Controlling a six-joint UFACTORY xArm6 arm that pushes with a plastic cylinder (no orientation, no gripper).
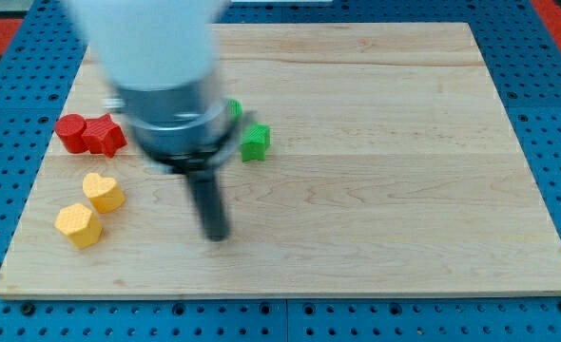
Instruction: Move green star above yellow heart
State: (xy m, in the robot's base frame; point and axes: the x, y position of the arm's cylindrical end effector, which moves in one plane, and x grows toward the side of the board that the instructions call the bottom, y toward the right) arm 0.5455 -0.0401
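You see: my tip (217,236), blurred, jawless, right of yellow heart block (103,192); green star block (255,142) visible; second green block (234,109) mostly hidden.

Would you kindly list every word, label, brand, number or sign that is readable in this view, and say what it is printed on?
None: no readable text shows anywhere in this view.
The wooden board is bare wood grain.
The red blocks, the yellow heart, the other yellow block and the green star carry no markings.
The arm's housing above my tip is motion-blurred; any label there cannot be made out.
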